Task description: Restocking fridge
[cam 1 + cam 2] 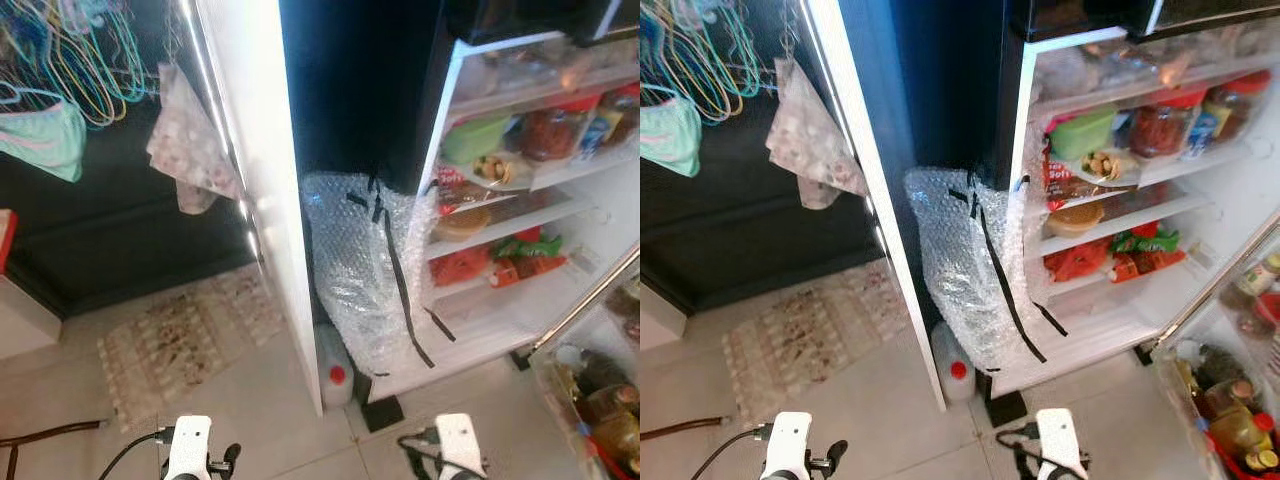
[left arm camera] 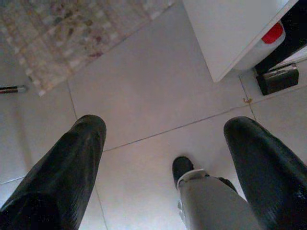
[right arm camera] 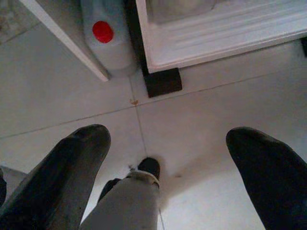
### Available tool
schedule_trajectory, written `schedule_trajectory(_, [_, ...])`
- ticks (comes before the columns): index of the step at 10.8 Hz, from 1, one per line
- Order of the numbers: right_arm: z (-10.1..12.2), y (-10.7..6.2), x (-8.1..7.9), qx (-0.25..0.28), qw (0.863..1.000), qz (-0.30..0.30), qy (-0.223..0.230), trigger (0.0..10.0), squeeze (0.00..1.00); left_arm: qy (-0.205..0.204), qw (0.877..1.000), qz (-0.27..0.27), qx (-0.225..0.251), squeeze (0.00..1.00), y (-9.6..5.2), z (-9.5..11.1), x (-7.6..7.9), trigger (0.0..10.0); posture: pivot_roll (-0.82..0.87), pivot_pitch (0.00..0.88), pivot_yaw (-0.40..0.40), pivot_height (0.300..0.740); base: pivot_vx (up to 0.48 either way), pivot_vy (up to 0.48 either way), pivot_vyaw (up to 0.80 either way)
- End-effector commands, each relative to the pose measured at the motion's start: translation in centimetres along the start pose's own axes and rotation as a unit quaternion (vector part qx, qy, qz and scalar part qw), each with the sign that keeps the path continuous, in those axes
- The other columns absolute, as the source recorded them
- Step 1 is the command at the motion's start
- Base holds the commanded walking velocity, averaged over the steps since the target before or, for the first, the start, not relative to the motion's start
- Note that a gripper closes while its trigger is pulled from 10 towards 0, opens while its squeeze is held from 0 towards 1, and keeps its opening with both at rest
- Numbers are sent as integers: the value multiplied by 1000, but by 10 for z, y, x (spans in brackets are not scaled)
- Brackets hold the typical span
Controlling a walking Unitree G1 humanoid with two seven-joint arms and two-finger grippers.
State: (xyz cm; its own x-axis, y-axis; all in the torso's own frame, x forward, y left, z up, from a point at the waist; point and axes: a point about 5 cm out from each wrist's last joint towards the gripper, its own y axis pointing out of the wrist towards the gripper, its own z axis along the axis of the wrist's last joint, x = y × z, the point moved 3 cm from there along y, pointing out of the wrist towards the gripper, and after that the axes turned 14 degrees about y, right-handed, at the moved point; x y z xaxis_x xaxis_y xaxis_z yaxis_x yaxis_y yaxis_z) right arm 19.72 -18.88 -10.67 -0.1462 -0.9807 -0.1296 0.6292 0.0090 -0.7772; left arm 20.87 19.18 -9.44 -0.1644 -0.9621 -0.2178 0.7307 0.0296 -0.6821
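Your fridge (image 1: 520,330) stands open, shelves already crowded; a bubble-wrap bundle (image 1: 360,270) leans at its left edge, a red-capped jug (image 1: 952,372) below. Left gripper (image 2: 163,143) and right gripper (image 3: 168,148) hang near the fridge's foot, jaws released, empty. Reaching in risks snagging the wrap. Labels unreadable.

Patterned rug (image 1: 185,340), coloured hangers (image 1: 75,60)

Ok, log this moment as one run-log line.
stage: facing open fridge | left gripper: open, low over floor tiles, idle | right gripper: open, low, idle | held: nothing | near: red-capped jug beside fridge
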Motion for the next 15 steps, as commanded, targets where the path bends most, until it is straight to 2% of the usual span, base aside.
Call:
schedule_trajectory(1, [-4, 0, -2, -7, 1000, 3, 18, 10000, 0, -7, 1000, 6, -13, 0, -2, -6, -4, 10000, -53, 44, 60, 740, 0, 0, 0])
schedule_trajectory(3, [-3, 0, -2, -9, 1000, 3, 13, 10000, 0, -7, 1000, 6, -11, 0, -1, -5, -3, 10000, -53, 35, 60, 740, 0, 0, 0])
schedule_trajectory(6, [-4, 0, -1, -10, 1000, -6, 19, 10000, 0, -6, 1000, 4, -9, 0, 0, -3, -2, 10000, -54, 24, 62, 740, 0, 252, 0])
schedule_trajectory(8, [-6, 0, -3, -13, 1000, -3, 14, 10000, 0, -6, 1000, 5, -11, 0, -1, -4, -3, 10000, -53, 20, 62, 740, 0, 255, -644])
schedule_trajectory(13, [-6, 0, -5, -7, 1000, 1, 19, 10000, 0, -7, 1000, 3, -13, 0, -1, -5, -3, 10000, -54, 26, 65, 740, 0, 256, 0])
schedule_trajectory(15, [-8, -1, -4, -11, 1000, 0, 19, 10000, 0, -6, 1000, 2, -16, 0, -1, -7, -3, 10000, -54, 26, 65, 740, 0, 0, -741])
